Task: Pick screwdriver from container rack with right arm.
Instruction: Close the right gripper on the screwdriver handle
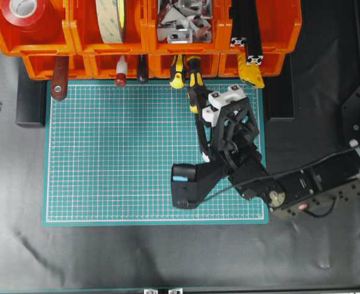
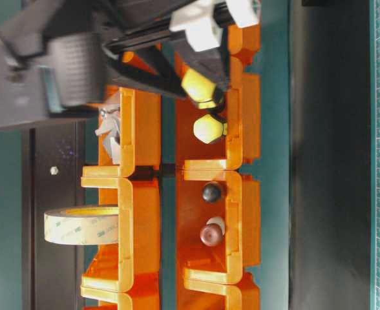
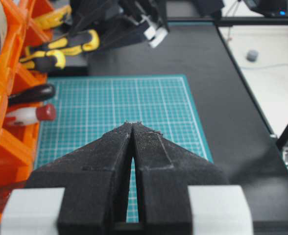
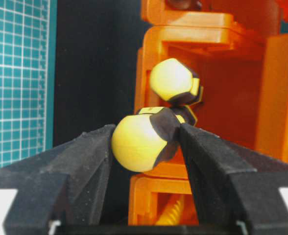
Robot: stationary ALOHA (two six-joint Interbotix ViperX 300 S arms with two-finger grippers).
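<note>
The container rack (image 1: pixel 85 43) of orange bins runs along the far edge of the green mat (image 1: pixel 119 159). The screwdriver (image 1: pixel 195 78) lies in a lower bin with its yellow-and-black handle sticking out over the mat; its shaft is hidden inside. My right gripper (image 1: pixel 198 97) is shut on that handle. In the right wrist view the rounded handle end (image 4: pixel 136 142) sits between the gripper's (image 4: pixel 146 131) two black fingers. My left gripper (image 3: pixel 133 125) is shut and empty, held high, away from the rack.
A stubbier yellow-and-black tool (image 1: pixel 177 72) lies just left of the held handle, close beside it (image 4: pixel 176 83). Red- and dark-handled tools (image 1: pixel 120 76) and a brown handle (image 1: pixel 59 76) stick out further left. Upper bins hold tape rolls (image 1: pixel 111 18) and metal brackets (image 1: pixel 183 21).
</note>
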